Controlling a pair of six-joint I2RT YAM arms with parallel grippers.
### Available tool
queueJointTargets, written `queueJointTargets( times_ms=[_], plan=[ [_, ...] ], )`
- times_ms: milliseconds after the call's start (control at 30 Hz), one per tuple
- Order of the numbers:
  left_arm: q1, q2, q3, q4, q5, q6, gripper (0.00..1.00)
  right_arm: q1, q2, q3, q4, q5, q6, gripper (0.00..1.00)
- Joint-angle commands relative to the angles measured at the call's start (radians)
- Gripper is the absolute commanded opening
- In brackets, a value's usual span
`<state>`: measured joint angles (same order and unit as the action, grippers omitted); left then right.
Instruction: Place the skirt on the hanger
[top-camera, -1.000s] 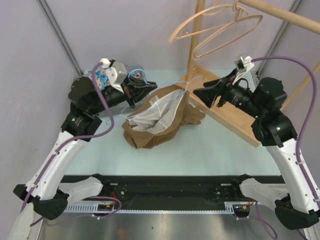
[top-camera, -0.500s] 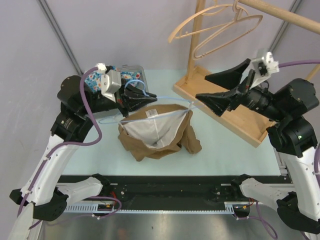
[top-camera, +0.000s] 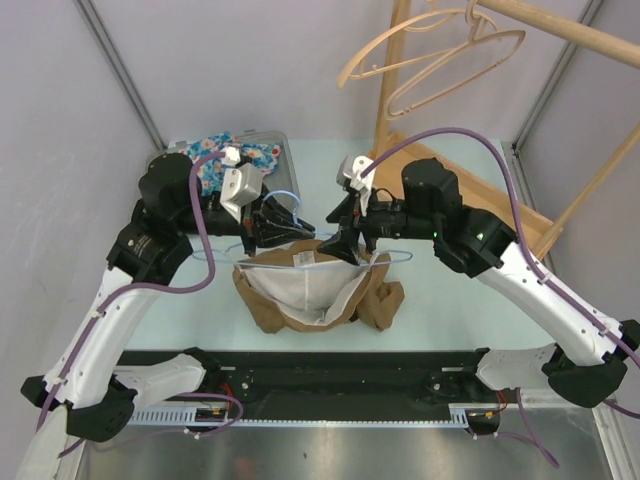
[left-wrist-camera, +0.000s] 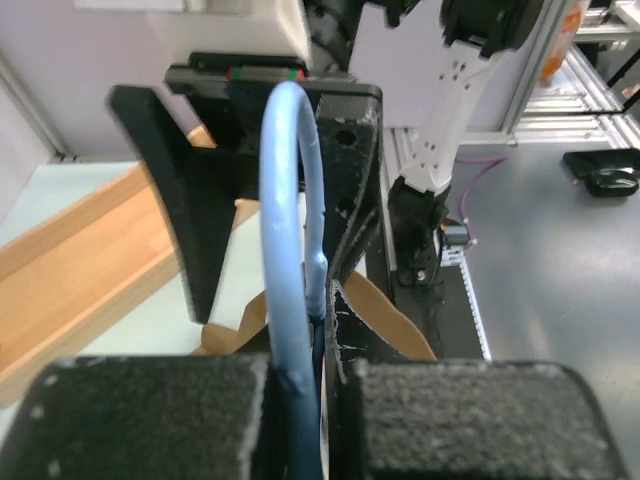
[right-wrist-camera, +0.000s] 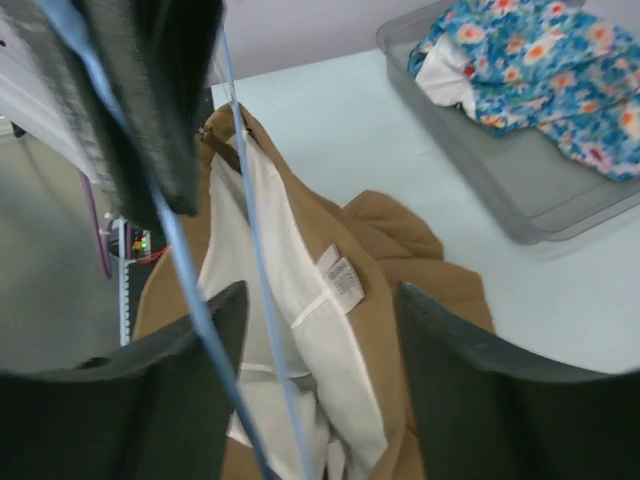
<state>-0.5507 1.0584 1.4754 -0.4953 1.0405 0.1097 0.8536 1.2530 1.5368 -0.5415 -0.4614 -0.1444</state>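
Note:
The brown skirt (top-camera: 372, 300) with white lining hangs bunched above the table, its waistband open upward. A thin blue wire hanger (top-camera: 285, 200) stretches across that opening. My left gripper (top-camera: 272, 226) is shut on the hanger's hook (left-wrist-camera: 285, 200); the black pads (left-wrist-camera: 150, 420) press it from both sides. My right gripper (top-camera: 346, 240) is open just above the waistband's right half. In the right wrist view its fingers (right-wrist-camera: 190, 380) straddle the lining, the label (right-wrist-camera: 342, 282) and one hanger wire (right-wrist-camera: 258, 290), touching neither.
A grey bin (top-camera: 283, 150) of floral cloth (right-wrist-camera: 530, 70) stands at the back left. A wooden rack with wooden hangers (top-camera: 430, 50) rises at the back right, its base (top-camera: 530, 228) behind my right arm. Purple cables loop over both arms.
My right arm has swung left from over the wooden base to the skirt's waistband, jaws still apart. The left gripper keeps the hanger hook and has moved toward the front and down, and turned.

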Motion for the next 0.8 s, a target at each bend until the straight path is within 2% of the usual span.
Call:
queueJointTargets(
  times_ms=[0,100,133,233,333,400,533,633,667,733,767],
  plan=[
    [-0.006,-0.012,-0.007,-0.028,0.050,0.071,0.00,0.007,-0.003,-0.012,0.067,0.083,-0.008,0.43],
    [-0.006,-0.018,-0.026,-0.037,-0.008,0.088,0.00,0.007,-0.006,-0.044,0.095,0.092,0.025,0.17],
    [-0.006,-0.018,-0.030,-0.037,-0.040,0.091,0.00,0.009,-0.010,-0.058,0.110,0.096,0.035,0.17],
    [-0.006,-0.017,-0.036,-0.049,-0.072,0.110,0.00,0.013,-0.026,-0.081,0.104,0.099,0.042,0.19],
    [-0.006,-0.009,-0.036,-0.068,-0.085,0.134,0.00,0.013,-0.035,-0.084,0.094,0.093,0.034,0.39],
    [-0.006,-0.005,-0.036,-0.074,-0.083,0.143,0.00,0.010,-0.040,-0.084,0.097,0.087,0.029,0.48],
    [-0.006,0.000,-0.043,-0.080,-0.068,0.157,0.00,0.012,-0.056,-0.086,0.104,0.067,0.029,0.50],
    [-0.006,-0.005,-0.049,-0.078,-0.060,0.163,0.00,0.010,-0.056,-0.084,0.100,0.040,0.032,0.35],
    [-0.006,-0.005,-0.050,-0.077,-0.056,0.165,0.00,0.010,-0.055,-0.084,0.095,0.029,0.032,0.25],
    [-0.008,-0.006,-0.052,-0.072,-0.039,0.162,0.00,0.010,-0.046,-0.084,0.080,-0.003,0.037,0.13],
    [-0.006,-0.006,-0.053,-0.069,-0.033,0.159,0.00,0.012,-0.043,-0.084,0.074,-0.013,0.039,0.03]
  ],
)
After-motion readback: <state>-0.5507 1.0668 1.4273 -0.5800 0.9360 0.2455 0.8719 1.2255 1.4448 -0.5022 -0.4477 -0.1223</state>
